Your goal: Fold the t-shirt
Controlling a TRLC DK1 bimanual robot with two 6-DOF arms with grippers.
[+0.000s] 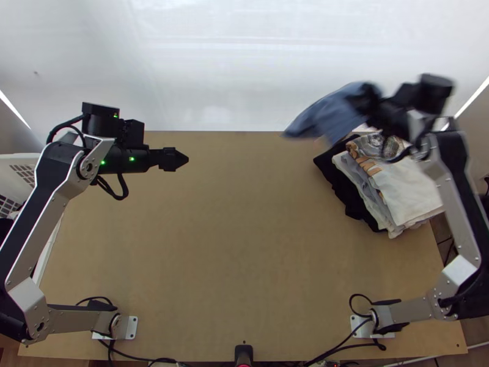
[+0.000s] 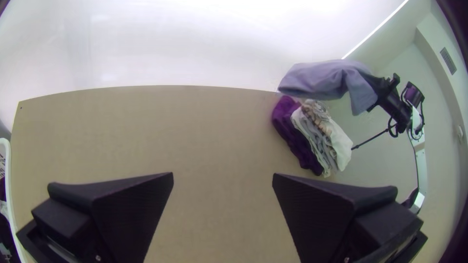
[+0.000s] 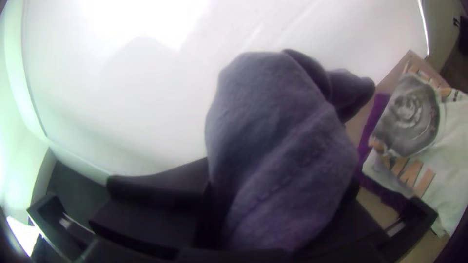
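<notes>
Right gripper (image 1: 365, 103) clamped on the blue t-shirt (image 1: 330, 117), held up by the clothes stack (image 1: 406, 192)
From its closed fingers the bunched cloth stretches out over the stack's far left corner; below, the stack lies layered on the table (image 1: 232, 244), and well to the stack's left is the left gripper (image 1: 184, 159), its fingers wide apart

In the top view, the white surface (image 1: 244, 61) beyond the table (image 1: 232, 244) is brightly lit and the right arm (image 1: 453, 211) and blue cloth (image 1: 330, 116) are blurred, while in the wrist views glare is seen, edges are bent and corners are darkened.
</notes>
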